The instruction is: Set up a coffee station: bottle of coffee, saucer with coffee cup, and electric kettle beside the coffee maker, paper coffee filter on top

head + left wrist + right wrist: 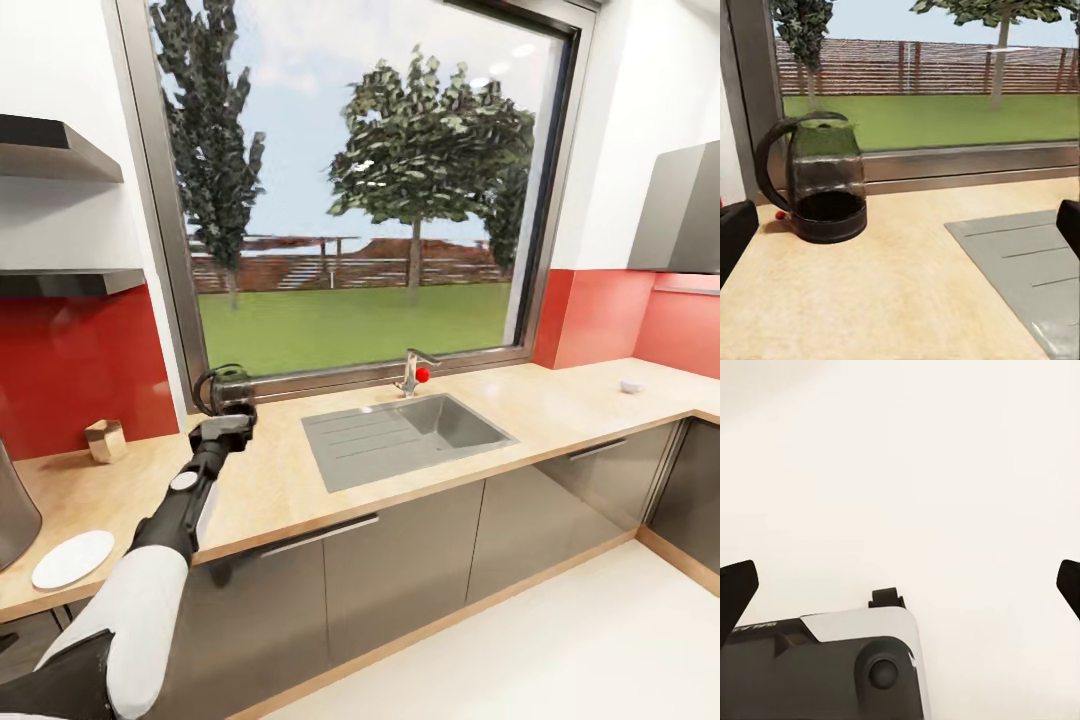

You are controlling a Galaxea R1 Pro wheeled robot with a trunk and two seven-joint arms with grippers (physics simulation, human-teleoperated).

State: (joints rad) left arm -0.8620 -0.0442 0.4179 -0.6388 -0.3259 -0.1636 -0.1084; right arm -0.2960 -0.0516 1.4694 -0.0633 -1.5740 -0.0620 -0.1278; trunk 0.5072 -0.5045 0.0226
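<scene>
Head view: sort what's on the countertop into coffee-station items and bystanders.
Job items: electric kettle, saucer, coffee maker, coffee cup, paper coffee filter, kitchen countertop.
Just lying about: sink, tap.

Glass electric kettle point(825, 180) upright on tan kitchen countertop point(560, 400) — white saucer point(72, 558) flat.

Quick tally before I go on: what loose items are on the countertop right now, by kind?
Kettle: 1
Saucer: 1
Coffee maker: 1, cut off by the picture's edge
Small tan object by the red wall: 1, kind unclear
Small white item at the far right: 1, too small to identify
Total: 5
</scene>
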